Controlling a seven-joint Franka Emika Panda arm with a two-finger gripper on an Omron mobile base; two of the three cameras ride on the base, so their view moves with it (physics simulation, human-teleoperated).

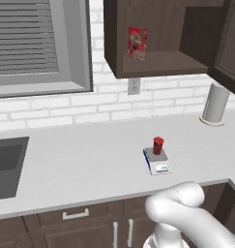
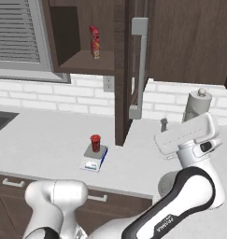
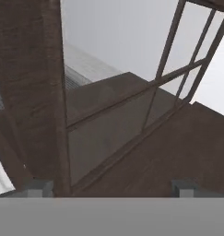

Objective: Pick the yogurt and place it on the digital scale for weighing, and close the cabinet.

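- Right base view: yogurt (image 2: 95,142) stands upright on the digital scale (image 2: 94,158), at seven o'clock from the open cabinet (image 2: 124,70) door; gripper (image 2: 164,125) raised at four o'clock from its handle (image 2: 139,70)
- Hand view: fingertips (image 3: 38,188) set apart, gripping nothing

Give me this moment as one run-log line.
yogurt: on digital scale | cabinet: door open | gripper: open, empty, facing the door | next: close cabinet

red yogurt (image 1: 158,144), grey-topped blue-edged digital scale (image 1: 156,161), dark brown cabinet (image 2: 129,56)
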